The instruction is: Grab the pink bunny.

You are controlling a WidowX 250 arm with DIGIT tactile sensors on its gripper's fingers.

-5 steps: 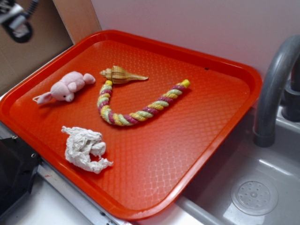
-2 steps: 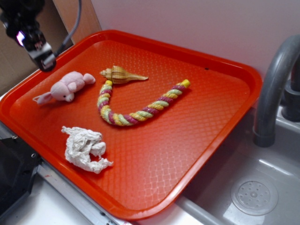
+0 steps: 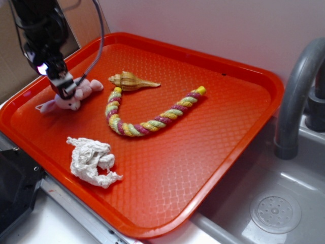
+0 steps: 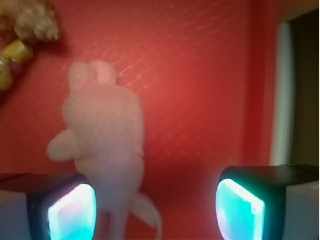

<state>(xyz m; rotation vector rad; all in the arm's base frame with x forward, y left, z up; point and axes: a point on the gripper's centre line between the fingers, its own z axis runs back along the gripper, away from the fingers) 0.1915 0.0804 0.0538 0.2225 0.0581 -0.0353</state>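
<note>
The pink bunny (image 3: 78, 94) lies on its side at the left of the orange tray (image 3: 213, 137), partly hidden by my arm. My gripper (image 3: 65, 85) hangs just above it, fingers spread. In the wrist view the bunny (image 4: 107, 130) is blurred and sits left of centre, its ears and white tag loop reaching down beside the left finger pad (image 4: 70, 212). The right pad (image 4: 240, 210) stands far off to the right. My gripper (image 4: 155, 212) is open with bare tray across most of the gap.
A striped seashell (image 3: 132, 81) and a curved multicoloured rope toy (image 3: 150, 114) lie right of the bunny. A crumpled white paper wad (image 3: 91, 160) sits near the tray's front left. A grey faucet (image 3: 297, 96) and sink (image 3: 277, 211) are at the right.
My gripper has come down from the upper left corner and moved right, from off the tray's edge to right over the bunny. Nothing on the tray has moved.
</note>
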